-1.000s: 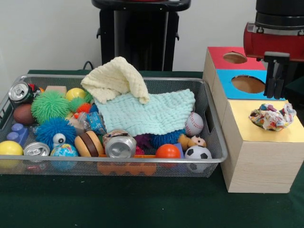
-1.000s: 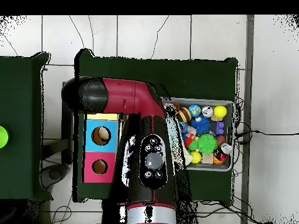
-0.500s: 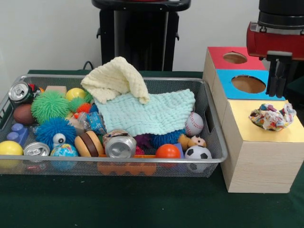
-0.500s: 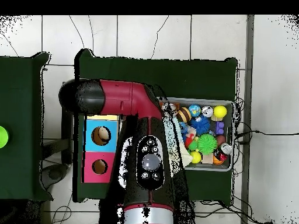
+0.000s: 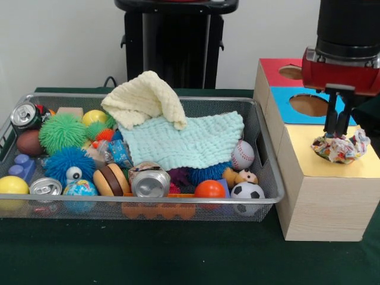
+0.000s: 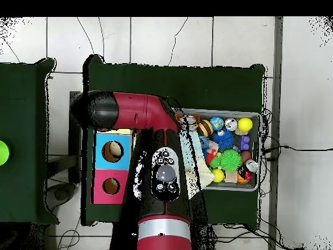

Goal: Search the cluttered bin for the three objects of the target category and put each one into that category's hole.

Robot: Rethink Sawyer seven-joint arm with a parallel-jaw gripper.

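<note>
claw (image 5: 336, 132) | fingers close together, touching confetti wad (image 5: 341, 146) | grip unclear | no legible writing

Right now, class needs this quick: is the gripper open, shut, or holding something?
Gripper: right above the confetti-patterned wad on the yellow-topped box; whether it is open, shut or gripping cannot be told.

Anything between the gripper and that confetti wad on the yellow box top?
Nothing. In the front view the gripper hangs right above the confetti wad, tips at its top edge; whether they touch is unclear. The overhead view hides this spot.
</note>
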